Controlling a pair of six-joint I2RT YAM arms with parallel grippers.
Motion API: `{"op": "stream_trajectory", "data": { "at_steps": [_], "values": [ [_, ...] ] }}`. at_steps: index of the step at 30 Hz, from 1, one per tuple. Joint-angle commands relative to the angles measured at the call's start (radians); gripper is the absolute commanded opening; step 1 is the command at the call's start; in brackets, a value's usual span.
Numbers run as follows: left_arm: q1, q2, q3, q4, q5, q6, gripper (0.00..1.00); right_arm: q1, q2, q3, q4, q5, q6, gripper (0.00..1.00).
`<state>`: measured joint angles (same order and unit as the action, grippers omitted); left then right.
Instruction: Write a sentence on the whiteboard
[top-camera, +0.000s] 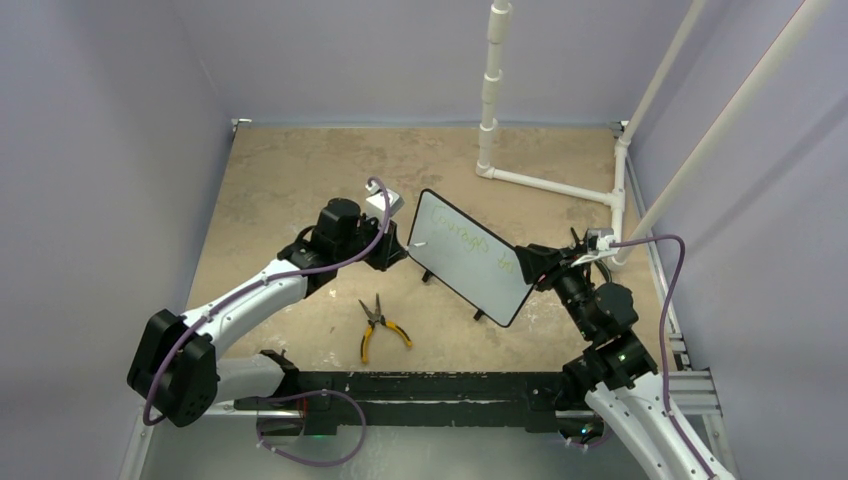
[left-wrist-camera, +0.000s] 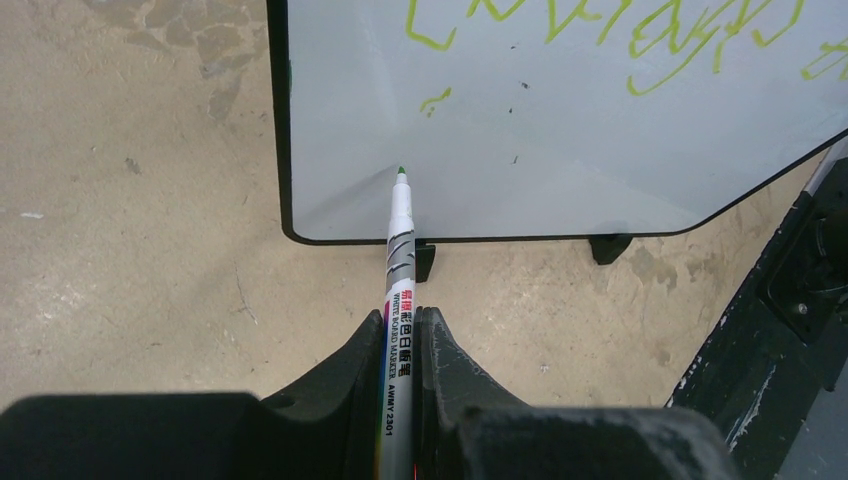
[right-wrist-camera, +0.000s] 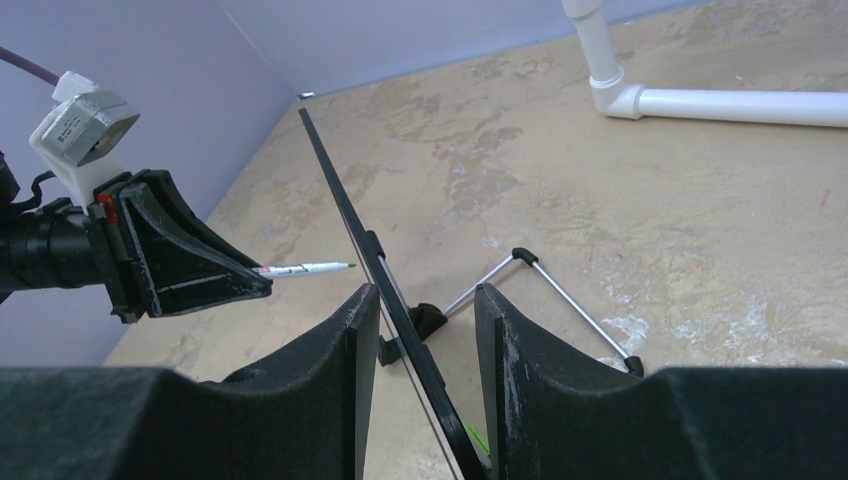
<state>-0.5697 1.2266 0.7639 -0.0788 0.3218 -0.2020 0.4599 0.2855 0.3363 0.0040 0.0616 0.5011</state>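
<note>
Whiteboard (top-camera: 470, 257) stands upright on its feet mid-table, green sentence (left-wrist-camera: 610, 30) across its top. Left gripper (left-wrist-camera: 402, 325) clamped on a green marker (left-wrist-camera: 400, 215), tip at the board's lower face. Right gripper (right-wrist-camera: 420, 330) jaws straddle the board's edge; contact unclear.

on site: 1 whiteboard (top-camera: 470, 257), 1 marker (left-wrist-camera: 400, 260), 1 pair of pliers (top-camera: 377, 326), 2 grippers: left gripper (top-camera: 393, 250), right gripper (top-camera: 528, 268); 1 pipe frame (top-camera: 560, 185).

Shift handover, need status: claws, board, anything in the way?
Left claw shut on marker, tip just off board. Right claw straddles board edge, contact unclear. One green row written. Pliers clear.
</note>
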Motion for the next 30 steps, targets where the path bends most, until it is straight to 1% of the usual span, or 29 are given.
{"op": "stream_trajectory", "data": {
  "at_steps": [1, 6, 10, 21, 26, 30],
  "values": [
    [0.006, 0.014, 0.002, -0.008, -0.024, -0.014, 0.00, 0.004, -0.008, 0.015, 0.020, 0.017, 0.002, 0.42],
    [0.006, 0.024, 0.006, -0.010, -0.019, -0.012, 0.00, 0.003, -0.012, 0.013, 0.022, 0.020, 0.001, 0.42],
    [0.006, 0.007, 0.002, 0.022, 0.002, -0.011, 0.00, 0.004, -0.012, 0.015, 0.025, 0.034, 0.001, 0.42],
    [0.006, 0.024, 0.028, 0.050, 0.021, -0.008, 0.00, 0.004, -0.012, 0.016, 0.025, 0.038, -0.003, 0.42],
    [0.007, 0.015, 0.026, 0.017, -0.032, -0.012, 0.00, 0.005, -0.015, 0.017, 0.022, 0.042, -0.004, 0.42],
    [0.007, 0.028, 0.025, -0.012, -0.048, -0.023, 0.00, 0.005, -0.019, 0.017, 0.021, 0.043, -0.004, 0.42]
  ]
}}
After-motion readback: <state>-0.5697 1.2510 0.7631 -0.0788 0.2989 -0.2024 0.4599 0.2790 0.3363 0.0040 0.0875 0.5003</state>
